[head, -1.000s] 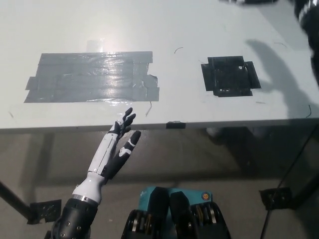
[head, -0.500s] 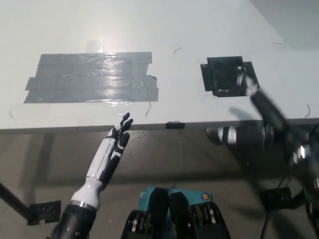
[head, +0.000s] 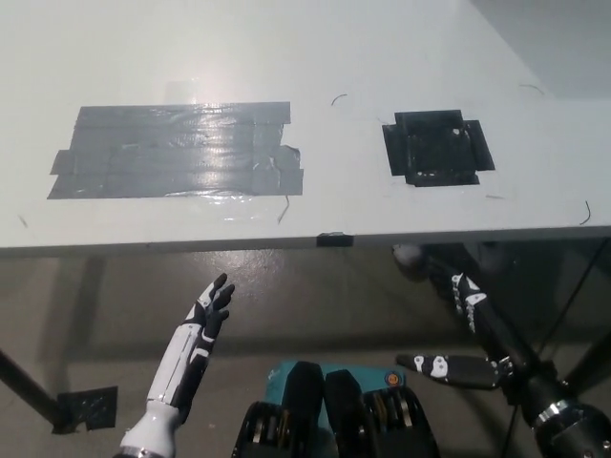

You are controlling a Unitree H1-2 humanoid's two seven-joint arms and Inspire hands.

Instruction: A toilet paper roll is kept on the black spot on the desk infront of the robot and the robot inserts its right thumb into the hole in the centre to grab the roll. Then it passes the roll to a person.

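Right hand, black, lies below the near edge of the desk at the lower right of the head view. Its fingers are spread wide apart, one reaching up toward the desk edge and another pointing toward picture left, and it has hold of nothing. Left hand, white with dark fingers, hangs below the desk edge at lower left; its fingers are extended and only slightly apart, and it too is empty. Neither hand touches the desk.

On the white desk top, a black tape spot, roughly square with ragged edges, lies right of centre and well apart from the right hand. No toilet paper roll can be seen on the spot or anywhere else in the view. A wide patch of grey tape, laid in overlapping glossy strips, lies on the left half of the desk, well apart from the black spot. A small dark clip-like piece sits on the near edge of the desk between the two patches.
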